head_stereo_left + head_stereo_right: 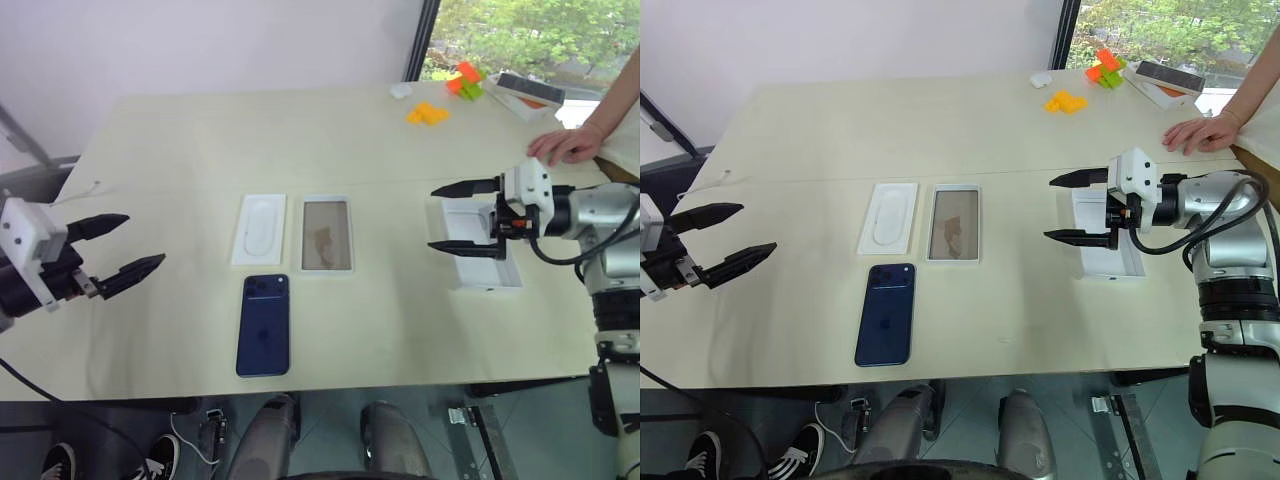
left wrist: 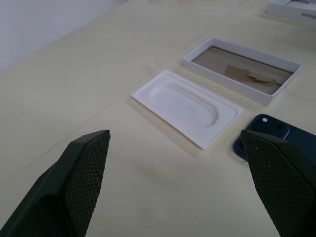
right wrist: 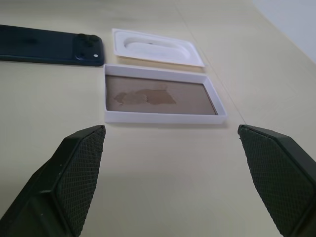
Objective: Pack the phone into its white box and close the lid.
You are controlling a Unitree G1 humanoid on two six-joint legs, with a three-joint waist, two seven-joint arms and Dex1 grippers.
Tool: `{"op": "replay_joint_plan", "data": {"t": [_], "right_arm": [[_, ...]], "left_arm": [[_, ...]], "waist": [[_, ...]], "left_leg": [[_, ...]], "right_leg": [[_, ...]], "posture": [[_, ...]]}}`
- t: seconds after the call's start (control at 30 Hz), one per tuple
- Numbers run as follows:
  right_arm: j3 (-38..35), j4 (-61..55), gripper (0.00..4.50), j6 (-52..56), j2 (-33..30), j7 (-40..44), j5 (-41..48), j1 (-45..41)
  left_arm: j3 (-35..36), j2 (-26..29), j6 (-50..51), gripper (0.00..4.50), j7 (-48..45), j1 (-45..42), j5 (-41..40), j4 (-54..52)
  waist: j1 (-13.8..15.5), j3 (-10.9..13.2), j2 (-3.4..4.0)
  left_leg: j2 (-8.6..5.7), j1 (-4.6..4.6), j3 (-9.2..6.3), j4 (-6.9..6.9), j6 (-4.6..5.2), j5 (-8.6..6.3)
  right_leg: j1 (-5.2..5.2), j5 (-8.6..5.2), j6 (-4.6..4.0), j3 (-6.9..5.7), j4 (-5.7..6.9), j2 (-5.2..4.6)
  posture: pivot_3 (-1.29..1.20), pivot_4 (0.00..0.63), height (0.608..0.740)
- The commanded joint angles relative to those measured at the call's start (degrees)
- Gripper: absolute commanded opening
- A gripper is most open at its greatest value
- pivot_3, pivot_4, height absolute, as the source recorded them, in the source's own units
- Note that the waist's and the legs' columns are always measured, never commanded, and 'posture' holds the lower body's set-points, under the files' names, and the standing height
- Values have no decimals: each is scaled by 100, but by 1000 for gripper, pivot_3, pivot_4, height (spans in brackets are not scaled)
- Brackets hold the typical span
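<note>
Phone lying unpacked on the table, both grippers spread wide and empty.

The phone (image 1: 264, 324) lies back up just in front of the white box (image 1: 326, 234), which has a moulded white insert (image 1: 259, 229) beside it. The lid (image 1: 480, 249) sits well to the box's right, under the right gripper (image 1: 462, 218); the left gripper (image 1: 125, 248) hovers far left.
</note>
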Motion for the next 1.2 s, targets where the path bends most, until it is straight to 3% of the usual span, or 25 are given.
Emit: {"op": "replay_joint_plan", "data": {"t": [0.03,0.43,0.93,1.07,1.2], "right_arm": [[-98,13,4500,-127,-39,-18,1,-147],[-77,141,4500,-164,7,-141,-74,-151],[-1,-17,4500,-167,173,-592,-259,-14],[123,-152,4500,-173,296,-894,-447,-34],[391,-853,4500,604,560,-1449,-600,35]], "left_arm": [[49,93,-14,4458,-23,-124,-37,24],[130,118,183,4458,109,-152,-72,-255],[-281,13,151,4458,461,-292,158,-337],[-513,-31,625,4458,960,-577,202,-174],[-987,-233,1455,4458,1737,-912,255,-192]], "waist": [[-2,0,0],[-3,0,0],[2,0,0],[4,0,0],[1,0,0]], "left_leg": [[0,0,0,0,0,0],[1,0,0,0,0,0],[2,0,-1,3,2,1],[2,0,-2,7,2,1],[3,0,-8,20,2,1]], "right_leg": [[0,0,0,0,0,0],[0,0,1,0,1,2],[1,1,1,1,2,4],[2,1,1,1,5,6],[3,7,11,1,18,10]], "posture": [[0,150,740],[0,150,740],[0,150,740],[0,150,740],[0,150,740]]}}
